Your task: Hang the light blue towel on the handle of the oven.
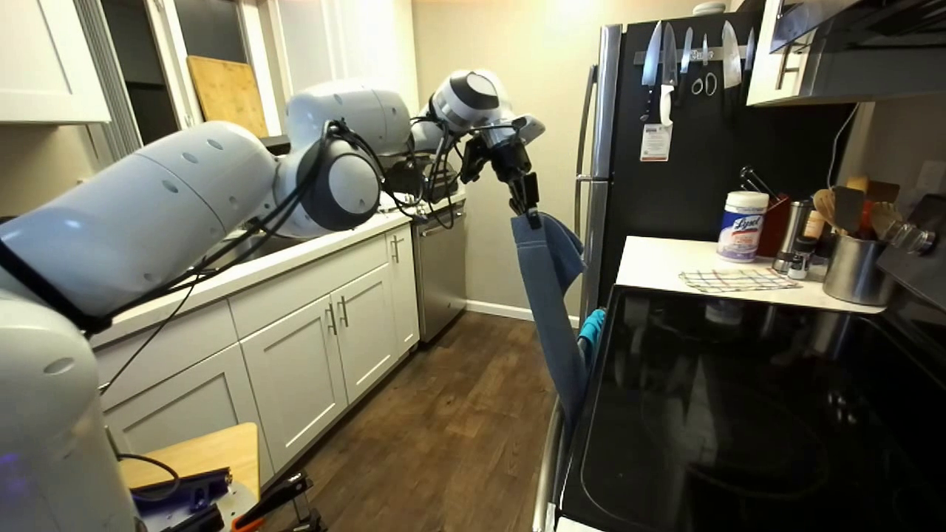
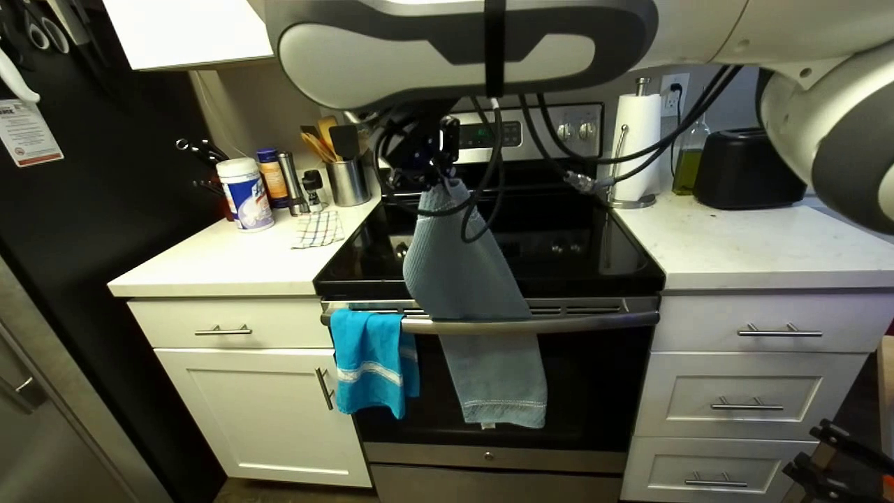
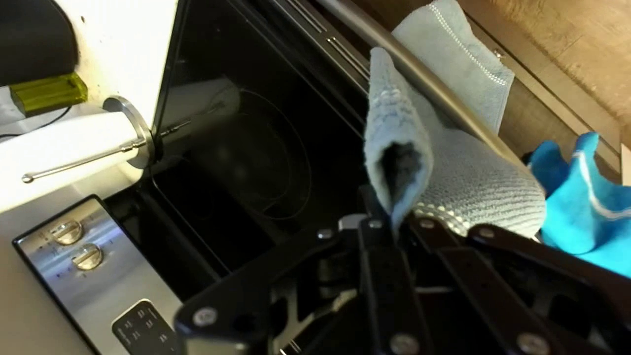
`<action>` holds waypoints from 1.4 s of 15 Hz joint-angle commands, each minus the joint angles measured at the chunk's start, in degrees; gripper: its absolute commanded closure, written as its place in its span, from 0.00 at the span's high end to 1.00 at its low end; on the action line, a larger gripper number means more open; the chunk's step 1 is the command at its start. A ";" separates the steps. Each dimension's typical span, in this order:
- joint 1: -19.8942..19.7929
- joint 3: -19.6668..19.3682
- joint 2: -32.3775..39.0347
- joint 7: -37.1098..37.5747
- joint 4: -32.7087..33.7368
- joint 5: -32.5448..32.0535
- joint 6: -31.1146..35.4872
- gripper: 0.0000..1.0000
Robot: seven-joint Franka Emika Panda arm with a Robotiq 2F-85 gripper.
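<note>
One long light blue ribbed cloth towel (image 2: 461, 269) runs down behind the curved brushed-steel oven handle (image 2: 594, 322), between that bar and the dark glass oven door (image 2: 594, 391). Its white-stitched lower end hangs below the handle, while the rest rises higher than the black glass cooktop (image 1: 709, 443). The black two-fingered hand (image 1: 533, 214) is closed on the towel's upper end, above the level of the cooktop. In the wrist view a fold of the cloth makes a dark hollow just ahead of the hand. Just beside the light blue towel, a bright turquoise towel (image 2: 370, 363) with a white stripe is draped over the same handle. On the white bench (image 2: 223, 262) to one side of the cooktop stand a white-and-blue cylindrical wipes canister (image 1: 741, 229) and a round metal utensil pot (image 1: 857, 270), with a thin checked cloth (image 2: 319, 229) lying near them. On the bench at the opposite side stand an upright white paper roll (image 2: 637, 140) and a black toaster (image 2: 751, 171). Several steel knives (image 1: 732, 63) hang on the black refrigerator (image 1: 702, 192).
</note>
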 commanded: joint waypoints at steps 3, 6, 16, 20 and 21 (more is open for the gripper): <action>7.61 -0.60 4.01 -3.74 0.00 -1.51 0.07 0.01; 10.82 -0.20 7.62 -4.78 -0.52 -0.72 -0.43 0.01; 14.25 -0.23 23.68 -6.13 0.53 0.12 -7.28 0.01; 14.73 0.61 23.97 -6.69 -4.10 -0.56 -7.95 0.01; 14.94 0.73 24.09 -7.50 -4.51 -0.74 -8.18 0.01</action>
